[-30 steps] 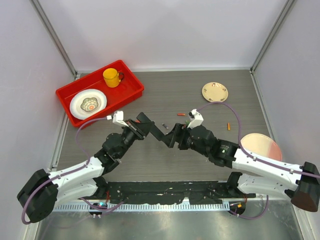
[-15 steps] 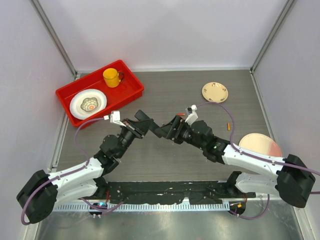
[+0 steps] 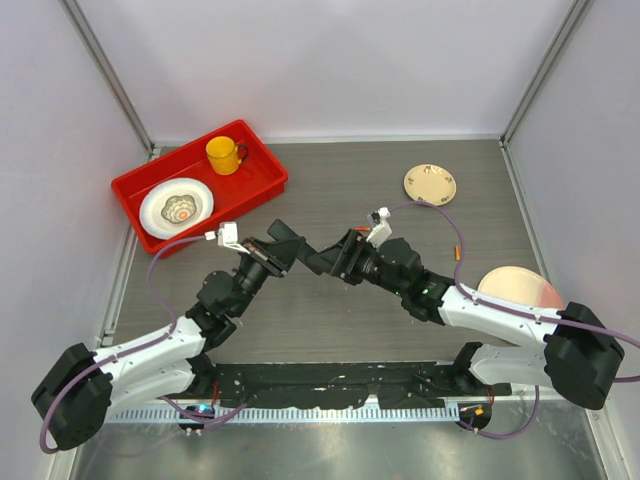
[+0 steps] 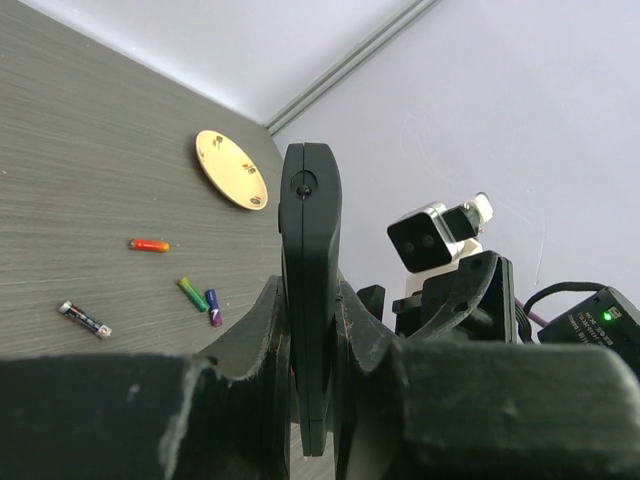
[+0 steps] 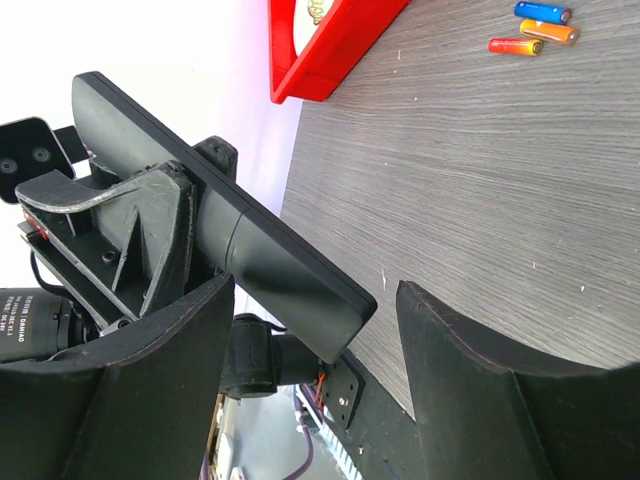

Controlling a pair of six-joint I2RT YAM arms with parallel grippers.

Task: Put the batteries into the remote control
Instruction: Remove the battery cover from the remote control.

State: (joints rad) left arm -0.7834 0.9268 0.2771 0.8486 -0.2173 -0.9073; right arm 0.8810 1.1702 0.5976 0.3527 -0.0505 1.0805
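Observation:
My left gripper (image 3: 285, 248) is shut on the black remote control (image 4: 308, 260) and holds it edge-on above the table. In the right wrist view the remote (image 5: 215, 225) slants between my right gripper's (image 5: 315, 290) open jaws, its free end in the gap, touching neither finger (image 5: 500, 390). In the top view my right gripper (image 3: 337, 262) faces the left one mid-table. Batteries lie on the table: orange-red (image 4: 149, 245), green (image 4: 193, 294), purple-blue (image 4: 213, 307), dark silver (image 4: 85, 319). Another orange one (image 3: 458, 252) lies to the right.
A red tray (image 3: 262, 184) at the back left holds a yellow mug (image 3: 224, 155) and a white plate (image 3: 176, 208). A small beige plate (image 3: 430, 184) lies at the back right, and a pink plate (image 3: 520, 290) is beside the right arm.
My right gripper has moved left, and its open jaws now stand on both sides of the remote's free end. The left gripper has shifted slightly up-left, still holding the remote.

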